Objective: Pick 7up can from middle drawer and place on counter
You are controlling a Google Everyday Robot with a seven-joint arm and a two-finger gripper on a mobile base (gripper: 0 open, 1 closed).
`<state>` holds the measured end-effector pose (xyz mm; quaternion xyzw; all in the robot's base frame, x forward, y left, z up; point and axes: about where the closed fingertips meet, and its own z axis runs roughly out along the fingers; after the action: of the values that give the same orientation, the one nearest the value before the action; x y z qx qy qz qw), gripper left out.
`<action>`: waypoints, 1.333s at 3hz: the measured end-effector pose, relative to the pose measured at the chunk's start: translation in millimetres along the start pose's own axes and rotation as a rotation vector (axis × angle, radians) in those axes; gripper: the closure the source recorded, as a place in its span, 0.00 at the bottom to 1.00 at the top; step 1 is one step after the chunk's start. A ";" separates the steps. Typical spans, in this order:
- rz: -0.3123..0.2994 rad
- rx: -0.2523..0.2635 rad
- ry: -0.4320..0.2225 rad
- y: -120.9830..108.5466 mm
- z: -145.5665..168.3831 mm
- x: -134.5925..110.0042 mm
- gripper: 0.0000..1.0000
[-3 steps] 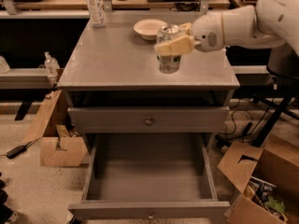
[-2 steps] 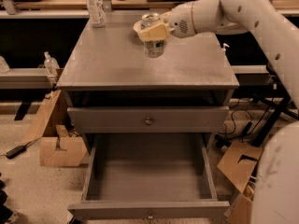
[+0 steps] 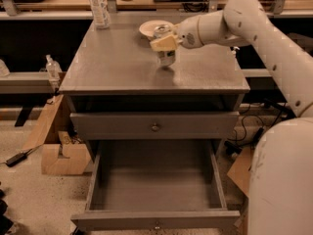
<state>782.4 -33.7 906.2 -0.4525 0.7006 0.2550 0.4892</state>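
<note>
The 7up can, silvery with a shiny top, stands upright at the counter, near its middle just in front of a bowl. My gripper reaches in from the right on the white arm and is shut on the can's upper part, its tan fingers across it. The can's base is at or just above the counter top; I cannot tell if it touches. The middle drawer is pulled wide open below and its grey floor is bare.
A pale bowl sits right behind the can. A clear plastic bottle stands at the counter's back left corner. The shut upper drawer has a round knob. Cardboard boxes lie on the floor left and right of the cabinet.
The arm has carried the can left and toward the back of the counter, from the right side to near the middle in front of the bowl, and lowered it.
</note>
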 end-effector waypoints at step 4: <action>0.066 0.070 -0.001 -26.5 -27.1 40.0 0.30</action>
<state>789.0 -82.9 882.5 -0.4115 0.7235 0.2465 0.4965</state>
